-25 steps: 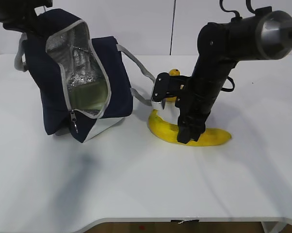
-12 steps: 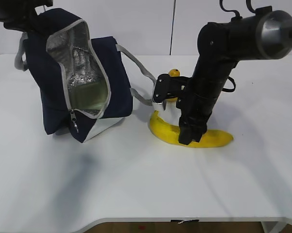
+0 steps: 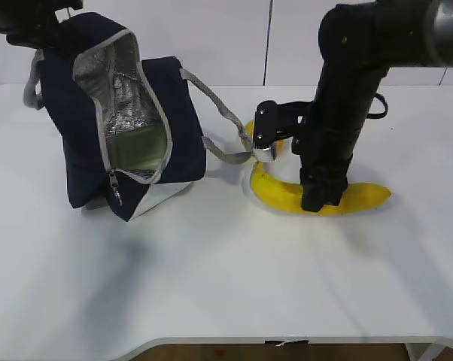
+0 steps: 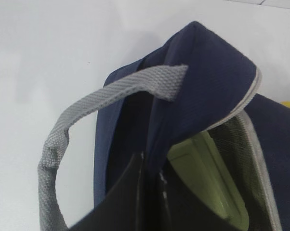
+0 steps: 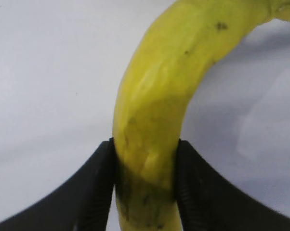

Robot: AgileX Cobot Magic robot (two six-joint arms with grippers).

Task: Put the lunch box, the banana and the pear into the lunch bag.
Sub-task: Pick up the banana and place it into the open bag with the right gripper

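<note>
The navy lunch bag [image 3: 68,150] hangs tilted at the left, its foil-lined mouth facing the camera. My left gripper [image 3: 50,34] is shut on the bag's top edge [image 4: 207,77], with its jaws [image 4: 152,173] pinching the fabric. The lunch box [image 3: 136,154] lies inside the bag, and its sage-green lid [image 4: 203,168] shows. The banana [image 3: 275,195] is low over the table right of the bag. My right gripper [image 3: 317,201] is shut across its middle, both pads against the peel [image 5: 159,96]. Of the pear only a yellow sliver [image 3: 248,128] shows behind the right wrist.
A grey strap handle [image 3: 219,113] trails from the bag toward the right wrist. Another strap [image 4: 87,103] loops beside the left gripper. The white table [image 3: 226,286] stretches bare to its front edge.
My right gripper has carried the banana to the right and a little farther back. The bag and the left gripper have stayed put.
</note>
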